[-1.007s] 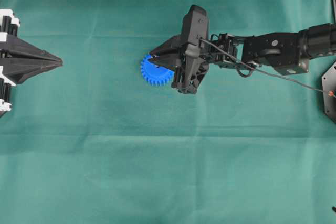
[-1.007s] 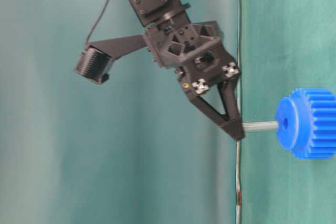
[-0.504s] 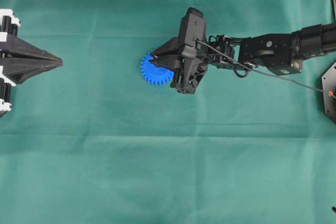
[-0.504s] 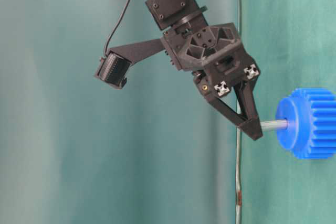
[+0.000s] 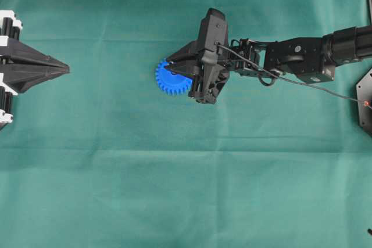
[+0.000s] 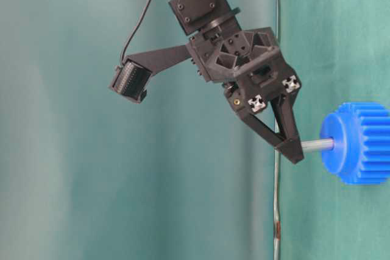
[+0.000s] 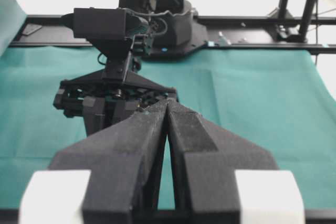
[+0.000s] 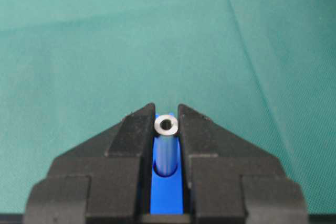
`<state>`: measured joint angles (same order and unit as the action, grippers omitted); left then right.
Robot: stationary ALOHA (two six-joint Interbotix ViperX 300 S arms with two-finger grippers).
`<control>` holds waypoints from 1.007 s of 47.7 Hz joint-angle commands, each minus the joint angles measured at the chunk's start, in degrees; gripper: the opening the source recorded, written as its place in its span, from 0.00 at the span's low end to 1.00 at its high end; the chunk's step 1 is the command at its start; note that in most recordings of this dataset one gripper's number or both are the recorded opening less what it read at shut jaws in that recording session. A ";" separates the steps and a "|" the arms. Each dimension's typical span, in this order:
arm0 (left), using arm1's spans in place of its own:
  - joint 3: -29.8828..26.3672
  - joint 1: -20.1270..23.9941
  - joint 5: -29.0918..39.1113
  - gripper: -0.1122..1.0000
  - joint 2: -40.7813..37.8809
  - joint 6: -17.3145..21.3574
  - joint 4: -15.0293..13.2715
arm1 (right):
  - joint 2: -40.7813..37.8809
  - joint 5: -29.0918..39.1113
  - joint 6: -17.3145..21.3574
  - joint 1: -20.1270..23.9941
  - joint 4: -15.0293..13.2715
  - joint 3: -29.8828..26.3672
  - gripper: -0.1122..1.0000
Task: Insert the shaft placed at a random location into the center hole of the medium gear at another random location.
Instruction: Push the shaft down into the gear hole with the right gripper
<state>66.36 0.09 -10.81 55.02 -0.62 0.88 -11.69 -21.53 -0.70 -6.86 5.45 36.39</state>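
Over medium gear (image 5: 169, 78), shaft (image 6: 318, 145) pinched by right gripper (image 6: 292, 149); center hole hidden by shaft. Left gripper (image 7: 167, 109) pressed together.

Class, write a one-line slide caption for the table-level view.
Right gripper holds the shaft, its end entering the medium gear.

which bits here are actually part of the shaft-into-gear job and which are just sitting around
In the job:
- shaft, clamped in the right end effector, its far end at the gear's hub
- medium gear on the green cloth
- center hole, covered by the shaft

Just there:
- left end effector, shut, parked at the cloth's left edge
- black plate at the right edge
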 commanded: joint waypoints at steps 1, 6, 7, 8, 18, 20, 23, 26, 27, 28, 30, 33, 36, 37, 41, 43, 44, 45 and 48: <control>-1.41 -0.09 -0.26 0.10 -0.44 -0.09 0.09 | 0.88 -0.97 0.62 -0.09 0.18 -0.62 0.22; -1.41 -0.09 -0.26 0.10 -0.44 -0.09 0.09 | 0.00 -0.97 0.62 0.00 0.18 -0.62 0.22; -1.41 -0.09 -0.26 0.10 -0.53 -0.09 0.09 | -0.18 -1.05 0.70 -0.09 0.18 -0.62 0.22; -1.41 -0.09 -0.26 0.10 -0.53 -0.09 0.09 | -0.53 -1.14 0.70 -0.09 0.18 -0.70 0.22; -1.41 -0.09 -0.26 0.10 -0.44 0.00 0.09 | -2.55 -1.49 0.88 0.18 0.26 -1.14 0.22; -1.41 -0.09 -0.26 0.10 -0.44 0.00 0.09 | -2.55 -1.49 0.88 0.18 0.26 -1.05 0.22; -1.41 -0.09 -0.26 0.10 -0.44 0.00 0.09 | -2.55 -1.49 0.88 0.26 0.18 -0.97 0.22; -1.41 -0.09 -0.26 0.10 -0.44 0.00 0.09 | -2.55 -1.41 0.88 0.44 0.26 -0.88 0.22; -1.41 -0.09 -0.26 0.10 -0.44 0.00 0.09 | -2.55 -1.41 0.88 0.44 0.26 -0.88 0.22; -1.41 -0.09 -0.26 0.10 -0.44 0.00 0.09 | -2.55 -1.32 0.88 0.44 0.26 -0.88 0.22; -1.41 -0.09 -0.26 0.10 -0.44 0.00 0.09 | -2.55 -1.23 0.88 0.53 0.26 -0.79 0.22; -1.41 -0.09 -0.26 0.10 -0.44 0.00 0.09 | -2.55 -1.23 0.88 0.53 0.26 -0.79 0.22; -1.41 -0.09 -0.26 0.10 -0.53 0.00 0.09 | -2.55 -1.05 0.88 0.53 0.26 -0.79 0.22; -1.41 -0.09 -0.26 0.10 -0.44 0.00 0.09 | -2.55 -1.05 0.88 0.62 0.26 -0.70 0.22; -1.41 -0.09 -0.26 0.10 -0.44 0.00 0.09 | -2.46 -0.79 0.88 0.62 0.26 -0.70 0.22; -1.32 0.00 -0.26 0.10 -0.44 0.00 0.09 | -2.46 -0.79 0.88 0.70 0.26 -0.70 0.22; -1.41 -0.09 -0.26 0.10 -0.44 0.00 0.09 | -2.55 -0.79 0.88 0.70 0.26 -0.70 0.22; -1.41 -0.09 -0.26 0.10 -0.44 0.00 0.09 | -2.55 -0.79 0.88 0.70 0.26 -0.70 0.22; -1.41 -0.09 -0.26 0.10 -0.44 0.00 0.09 | -2.55 -0.79 0.97 0.79 0.18 -0.70 0.22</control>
<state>66.36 0.09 -10.81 55.02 -0.62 0.79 -15.21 -22.06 -0.70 -6.50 5.54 36.30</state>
